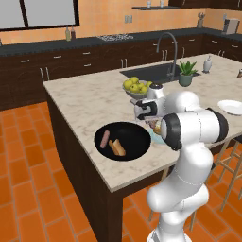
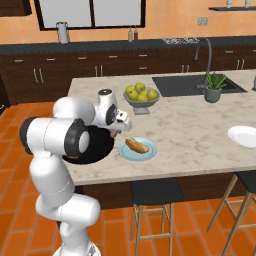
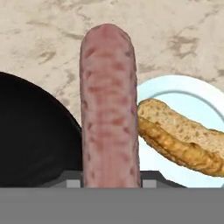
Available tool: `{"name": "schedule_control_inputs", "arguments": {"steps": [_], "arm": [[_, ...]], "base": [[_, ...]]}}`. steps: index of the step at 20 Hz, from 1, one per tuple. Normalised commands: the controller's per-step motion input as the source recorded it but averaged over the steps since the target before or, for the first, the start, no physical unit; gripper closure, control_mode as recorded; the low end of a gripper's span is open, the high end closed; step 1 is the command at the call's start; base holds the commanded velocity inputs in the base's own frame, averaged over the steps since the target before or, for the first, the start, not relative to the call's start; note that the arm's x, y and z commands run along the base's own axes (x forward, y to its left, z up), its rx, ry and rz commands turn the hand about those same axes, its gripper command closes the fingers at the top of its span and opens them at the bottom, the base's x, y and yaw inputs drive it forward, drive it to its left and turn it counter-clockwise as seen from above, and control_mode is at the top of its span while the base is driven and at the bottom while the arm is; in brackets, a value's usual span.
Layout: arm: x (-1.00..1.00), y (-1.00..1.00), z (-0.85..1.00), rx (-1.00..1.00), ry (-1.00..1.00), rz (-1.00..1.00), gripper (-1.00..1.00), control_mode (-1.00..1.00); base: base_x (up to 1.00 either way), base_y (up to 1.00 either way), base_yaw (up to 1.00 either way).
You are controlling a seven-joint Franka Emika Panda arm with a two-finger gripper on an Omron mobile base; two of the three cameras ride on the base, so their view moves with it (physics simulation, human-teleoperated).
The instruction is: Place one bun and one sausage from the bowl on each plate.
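Observation:
My gripper (image 2: 120, 130) is shut on a pinkish sausage (image 3: 109, 105), held above the counter between the black bowl (image 1: 136, 133) and the pale blue plate (image 2: 149, 153). One golden bun (image 2: 136, 145) lies on that blue plate. In the bowl lie another sausage (image 1: 105, 138) and another bun (image 1: 117, 147), side by side. The white plate (image 2: 244, 136) sits far off to the right on the counter with nothing on it. In the hand view the held sausage stands upright in the middle, with the bowl (image 3: 35, 140) to its left and the plate (image 3: 183, 94) with its bun (image 3: 179, 135) to its right.
A grey footed bowl of yellow-green fruit (image 2: 142, 95) stands just behind the work spot. Farther back are the sink (image 1: 151, 73), its tap and a potted plant (image 2: 214, 86). Stools (image 2: 152, 192) stand under the counter's near edge.

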Motion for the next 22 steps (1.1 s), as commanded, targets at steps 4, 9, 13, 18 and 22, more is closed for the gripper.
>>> {"name": "schedule_control_inputs", "arguments": {"steps": [4, 9, 13, 18, 22], "arm": [[-0.06, -0.99, -0.53, -0.11, 0.27, 0.0, 1.0, -1.0], [-0.36, -0.55, -0.34, -0.02, 0.06, 0.05, 1.0, -1.0], [-0.57, 0.0, -0.15, -0.01, 0.0, 0.42, 1.0, -1.0], [-0.21, 0.0, -0.13, 0.0, 0.03, 0.68, 1.0, -1.0], [0.59, 0.0, -0.26, 0.0, 0.01, 0.47, 1.0, -1.0]], "base": [[0.0, 0.0, 0.0], [0.0, 0.0, 0.0], [0.0, 0.0, 0.0], [0.0, 0.0, 0.0], [0.0, 0.0, 0.0]]}}
